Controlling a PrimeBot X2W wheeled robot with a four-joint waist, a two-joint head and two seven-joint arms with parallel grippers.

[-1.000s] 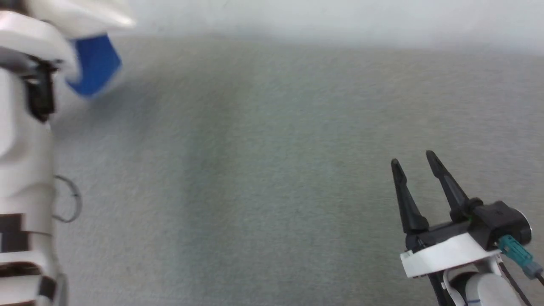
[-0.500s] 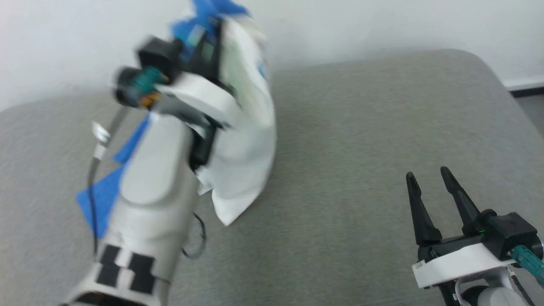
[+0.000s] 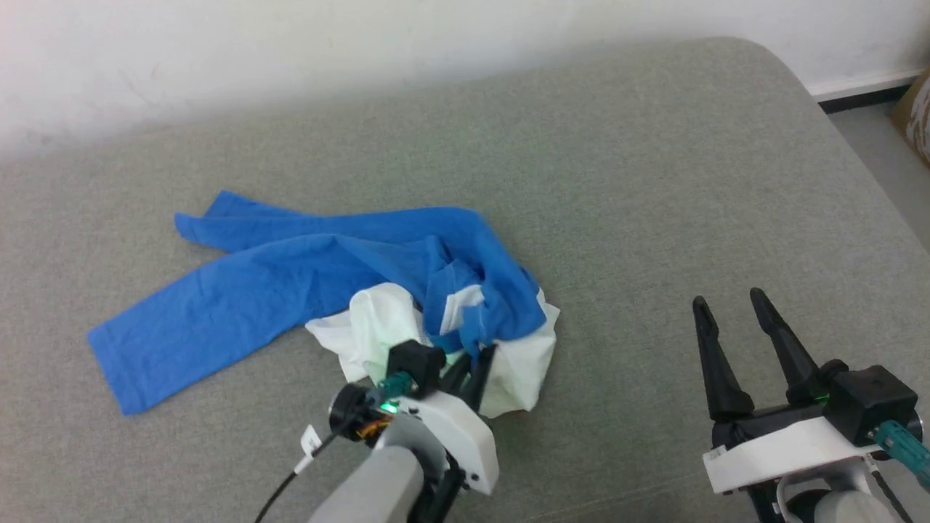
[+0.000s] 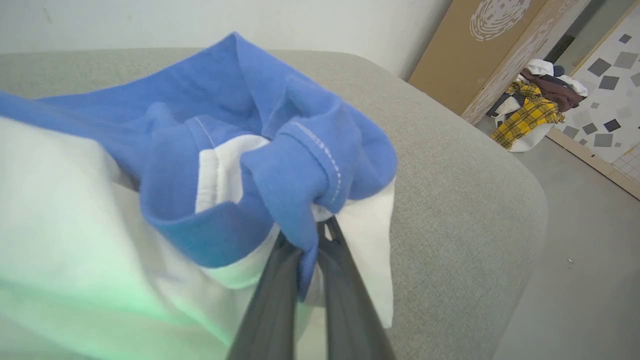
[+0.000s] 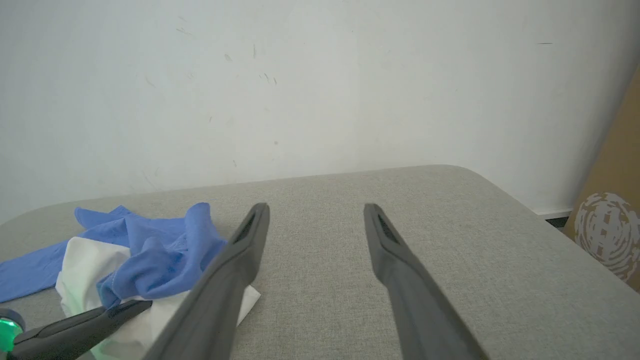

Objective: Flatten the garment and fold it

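1. Your work area is a broad padded surface (image 3: 654, 181) covered in grey woven cloth with a fine, even grain. Its far right corner is rounded. A matt white wall (image 3: 363, 43) with faint scuffs stands behind it.

2. The garment (image 3: 305, 276) lies crumpled on the left half of that surface. It is soft, limp knit. One long blue sleeve (image 3: 218, 312) lies flat and creased, running out to the left. The white body is bunched into a loose mound just in front of your left arm.

3. Your right gripper (image 3: 728, 296) hangs over bare cloth, well apart from the garment. Its two tapered dark fingers are spread, with nothing between them.

4. Your left gripper (image 3: 479, 356) sits at the near edge of the mound. In the left wrist view its fingers are pressed together on a thick blue fold (image 4: 305, 200) of the garment. That fold carries a row of white stitching.

5. To the right, off the surface, a brown cardboard panel (image 4: 480, 50) leans upright. A heap of clothes (image 4: 530, 110), one of them yellow plaid, sits at its foot.
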